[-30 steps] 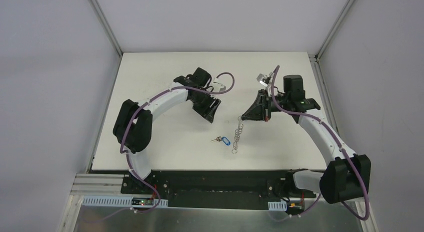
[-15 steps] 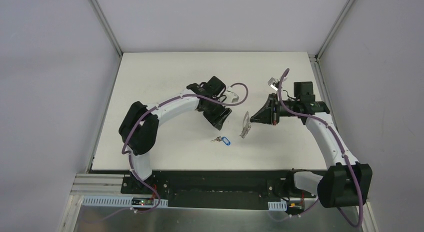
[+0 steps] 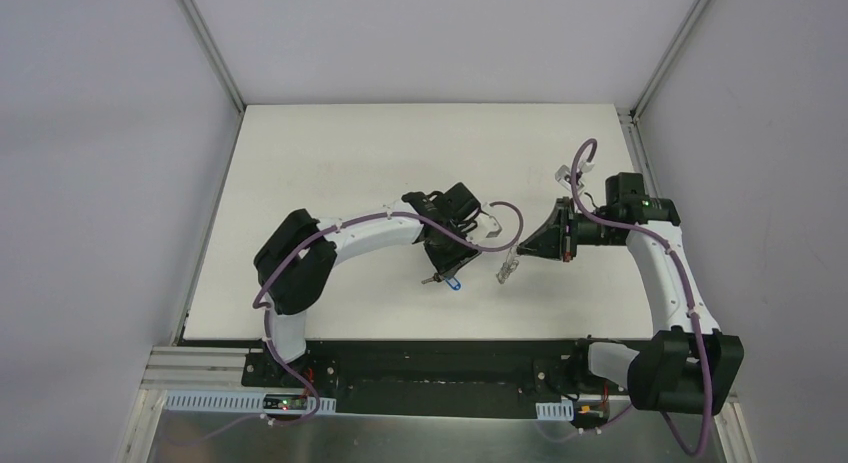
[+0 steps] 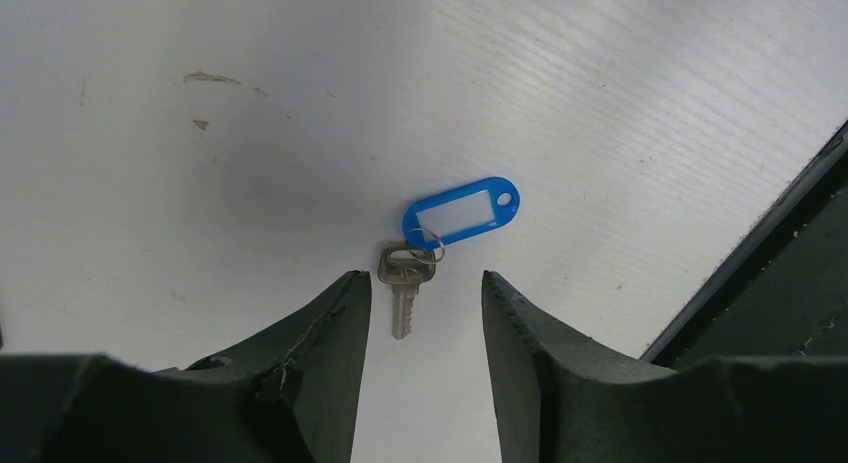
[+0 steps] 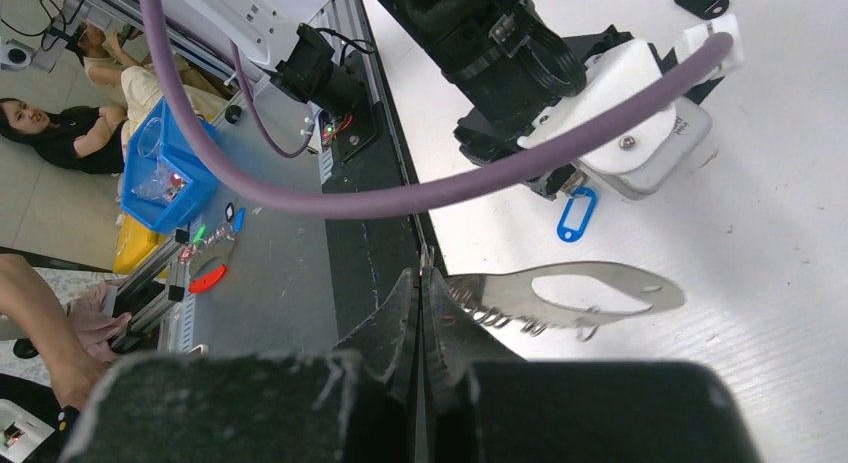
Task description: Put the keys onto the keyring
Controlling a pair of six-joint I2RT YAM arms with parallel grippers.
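Left wrist view gives the clearest reading of progress: the key [image 4: 403,283] with its blue tag [image 4: 462,211] lies flat on the table [image 4: 200,183], joined to nothing but its own small ring, so the threading has not begun. The left gripper [image 4: 422,283] hangs over it with its fingers [image 4: 340,313] partly apart, one on each side of the key's blade. They do not touch it and hold nothing. The key's long axis runs along the line of the fingers, blade toward the camera and head away, while the tag slants off up and to the right from the head. In the top view this key [image 3: 450,281] sits near the middle of the table's near half, under the left gripper [image 3: 440,268]. The right gripper [image 5: 420,283] is pinched fully closed on one end of the keyring [image 5: 570,293], which is lifted clear of the table. Its long axis points down from the fingers toward the table, with small clips [image 5: 490,315] dangling under the held end. From above, the keyring [image 3: 508,266] is just to the right of the key, apart from it. I judge the job at an early stage: the ring is presented, and what is left is grasping the key and hooking it on. No second key can be made out for certain.
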